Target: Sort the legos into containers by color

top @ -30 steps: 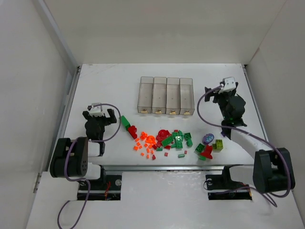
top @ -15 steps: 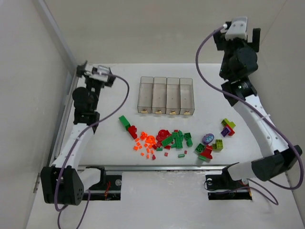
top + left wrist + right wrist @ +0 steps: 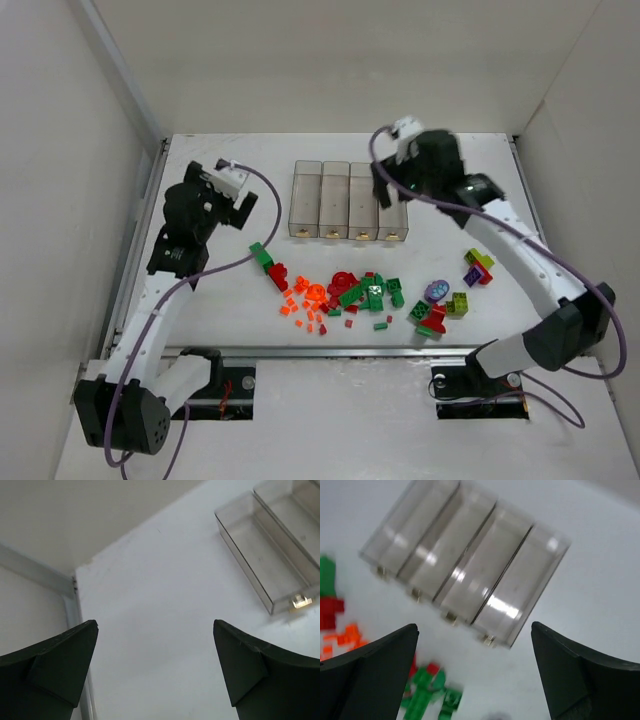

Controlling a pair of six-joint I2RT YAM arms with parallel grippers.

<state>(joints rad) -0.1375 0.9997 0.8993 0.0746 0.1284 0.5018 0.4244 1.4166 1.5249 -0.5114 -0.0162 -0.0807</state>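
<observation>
**Top view.** The legos (image 3: 360,293) lie scattered on the white bench (image 3: 220,300), on the near side of the containers (image 3: 321,200), a row of four clear bins. A few more pieces sit apart to the right. The left fingers (image 3: 238,200) hang left of the bins. The right fingers (image 3: 388,190) are by the rightmost bin, seemingly not touching it.

**Left wrist view.** Fingers spread wide, nothing between them, above bare bench.

**Right wrist view (blurred).** Fingers spread and empty above the bins.
</observation>
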